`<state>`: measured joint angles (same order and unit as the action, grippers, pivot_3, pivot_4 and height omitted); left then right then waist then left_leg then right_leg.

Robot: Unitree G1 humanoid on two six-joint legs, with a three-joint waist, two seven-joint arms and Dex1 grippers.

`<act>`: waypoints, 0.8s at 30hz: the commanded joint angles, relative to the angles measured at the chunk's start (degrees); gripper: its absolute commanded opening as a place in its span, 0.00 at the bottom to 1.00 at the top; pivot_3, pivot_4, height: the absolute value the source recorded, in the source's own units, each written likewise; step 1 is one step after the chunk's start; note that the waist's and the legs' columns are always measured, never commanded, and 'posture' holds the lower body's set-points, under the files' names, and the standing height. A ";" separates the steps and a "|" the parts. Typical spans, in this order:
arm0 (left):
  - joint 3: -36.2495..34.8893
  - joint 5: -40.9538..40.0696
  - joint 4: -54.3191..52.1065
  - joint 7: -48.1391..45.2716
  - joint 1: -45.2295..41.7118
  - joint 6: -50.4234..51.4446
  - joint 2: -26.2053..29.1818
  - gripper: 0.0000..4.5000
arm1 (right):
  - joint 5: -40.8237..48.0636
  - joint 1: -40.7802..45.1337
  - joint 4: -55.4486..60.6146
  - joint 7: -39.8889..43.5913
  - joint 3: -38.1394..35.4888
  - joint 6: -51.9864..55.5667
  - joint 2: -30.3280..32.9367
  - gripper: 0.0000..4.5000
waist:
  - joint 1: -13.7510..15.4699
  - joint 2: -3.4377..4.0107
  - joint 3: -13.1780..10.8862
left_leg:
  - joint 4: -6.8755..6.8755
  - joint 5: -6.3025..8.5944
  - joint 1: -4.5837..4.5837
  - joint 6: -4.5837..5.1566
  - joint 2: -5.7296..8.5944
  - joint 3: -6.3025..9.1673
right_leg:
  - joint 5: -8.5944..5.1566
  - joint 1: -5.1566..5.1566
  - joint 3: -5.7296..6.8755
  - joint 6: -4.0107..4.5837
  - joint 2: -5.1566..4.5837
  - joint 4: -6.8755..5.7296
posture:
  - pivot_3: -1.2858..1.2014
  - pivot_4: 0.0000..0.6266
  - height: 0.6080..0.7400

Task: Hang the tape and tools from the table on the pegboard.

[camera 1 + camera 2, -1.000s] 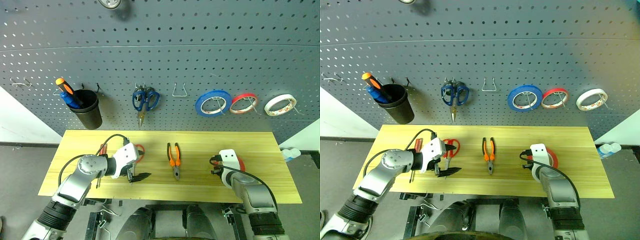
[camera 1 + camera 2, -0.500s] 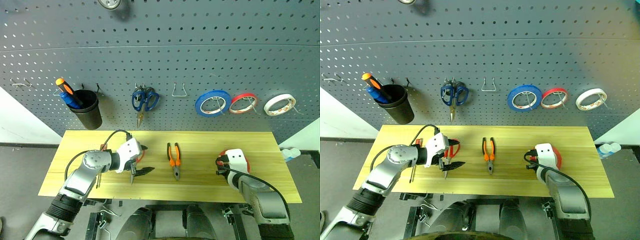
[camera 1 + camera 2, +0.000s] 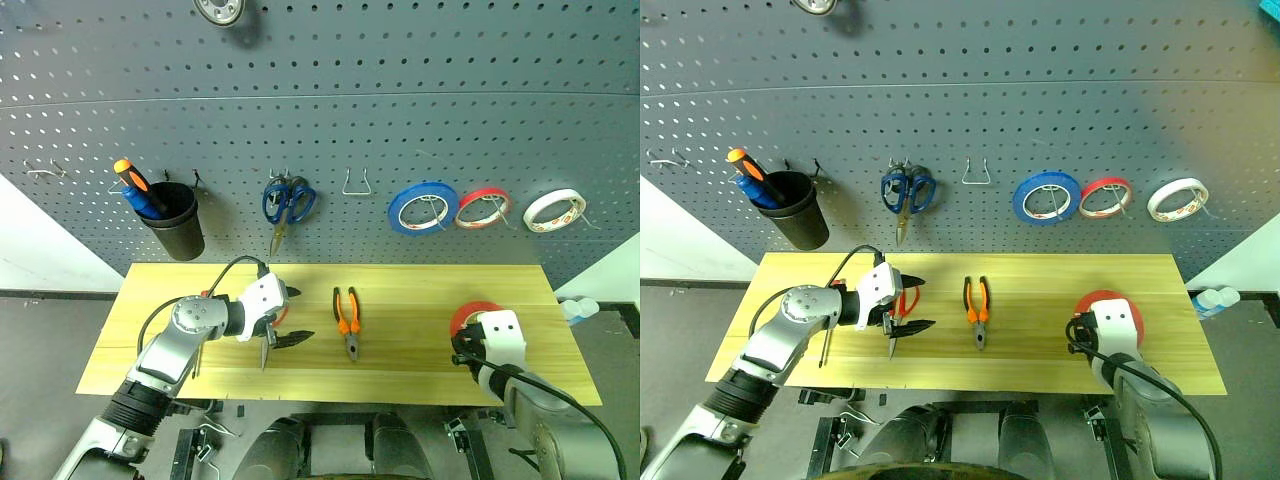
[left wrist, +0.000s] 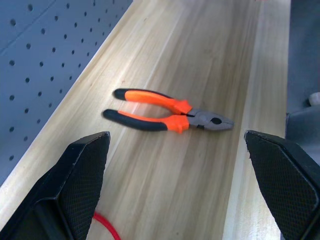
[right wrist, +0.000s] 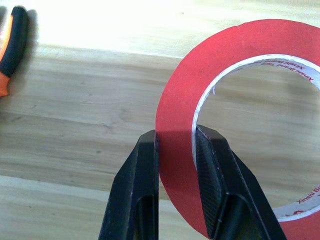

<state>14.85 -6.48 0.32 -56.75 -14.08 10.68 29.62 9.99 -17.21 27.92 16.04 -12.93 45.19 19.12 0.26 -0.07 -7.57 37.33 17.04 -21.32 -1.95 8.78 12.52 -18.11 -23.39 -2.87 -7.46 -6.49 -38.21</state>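
Faintly, "Xinahi" inside tape (image 5: 175, 150) core

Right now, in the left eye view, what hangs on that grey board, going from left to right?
Black cup of screwdrivers → blue-handled scissors → empty wire hook → blue tape roll → red tape roll → white tape roll, all on the pegboard.
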 commanded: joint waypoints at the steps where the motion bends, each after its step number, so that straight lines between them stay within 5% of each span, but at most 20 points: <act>1: -0.96 -1.11 -0.06 -0.08 -0.89 -1.48 -0.47 1.00 | 1.40 -2.62 4.28 2.00 -2.68 -7.82 0.06 0.15 | -0.01 0.00 0.21 | 0.00 -0.01 0.00 -0.01 0.00 0.00 | 0.02 0.00 0.00 0.00 0.01 0.00 | 0.50 0.12 0.85; 24: -7.06 -11.20 -2.53 -1.73 -0.45 -9.77 -5.35 1.00 | 8.27 -0.20 3.28 2.98 -9.39 -27.42 -1.72 0.15 | -1.07 0.21 2.02 | 0.15 -0.07 0.20 -0.06 -0.27 -0.12 | 0.34 0.18 -0.15 0.13 0.41 0.00 | 0.49 0.10 0.85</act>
<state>9.33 -16.08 -0.41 -58.19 -14.68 2.36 24.38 17.18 -18.18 29.53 19.45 -20.55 20.12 17.67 -0.81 0.14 -5.55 37.47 16.97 -21.11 -2.01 8.50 12.39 -17.76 -23.21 -3.03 -7.33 -6.06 -38.22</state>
